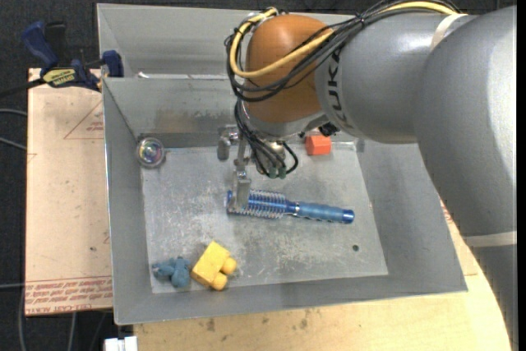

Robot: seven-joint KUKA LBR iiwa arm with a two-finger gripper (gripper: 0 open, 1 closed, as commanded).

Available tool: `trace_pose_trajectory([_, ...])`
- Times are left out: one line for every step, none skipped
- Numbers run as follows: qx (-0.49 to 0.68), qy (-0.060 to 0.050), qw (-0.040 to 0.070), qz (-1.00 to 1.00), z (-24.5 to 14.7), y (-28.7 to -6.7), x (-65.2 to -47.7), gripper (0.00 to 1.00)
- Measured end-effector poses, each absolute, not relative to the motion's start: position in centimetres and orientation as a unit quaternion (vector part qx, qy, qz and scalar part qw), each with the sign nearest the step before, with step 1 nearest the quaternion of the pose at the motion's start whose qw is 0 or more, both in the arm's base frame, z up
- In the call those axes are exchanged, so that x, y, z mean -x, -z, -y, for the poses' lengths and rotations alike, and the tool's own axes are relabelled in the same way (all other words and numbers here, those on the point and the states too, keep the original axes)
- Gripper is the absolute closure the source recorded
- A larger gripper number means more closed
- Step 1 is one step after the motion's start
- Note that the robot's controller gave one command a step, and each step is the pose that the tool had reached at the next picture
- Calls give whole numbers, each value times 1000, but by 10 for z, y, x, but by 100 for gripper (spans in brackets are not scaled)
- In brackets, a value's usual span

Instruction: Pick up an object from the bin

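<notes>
My gripper (242, 195) hangs below the arm's wrist in the middle of the bin, its tip down at the left end of a blue hairbrush (289, 209). The brush lies flat on the bin floor, bristle head to the left and handle pointing right. Whether the gripper touches the brush head I cannot tell. A small orange block (318, 145) sits just right of the gripper, near the back wall.
A shiny clear ball (150, 150) rests in the back left corner. A yellow block (214, 265) and a small blue piece (173, 272) lie together near the front left. The big arm covers the bin's right side.
</notes>
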State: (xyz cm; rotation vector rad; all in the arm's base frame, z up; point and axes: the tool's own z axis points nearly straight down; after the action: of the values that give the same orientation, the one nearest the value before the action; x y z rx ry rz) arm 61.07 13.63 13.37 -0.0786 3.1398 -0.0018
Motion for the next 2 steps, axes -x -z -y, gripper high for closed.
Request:
trace_pose_trajectory([56,1,-3,-998,-60,-67,-588,0])
trace_pose_trajectory([58,-1,0,-998,-66,-71,-590,100])
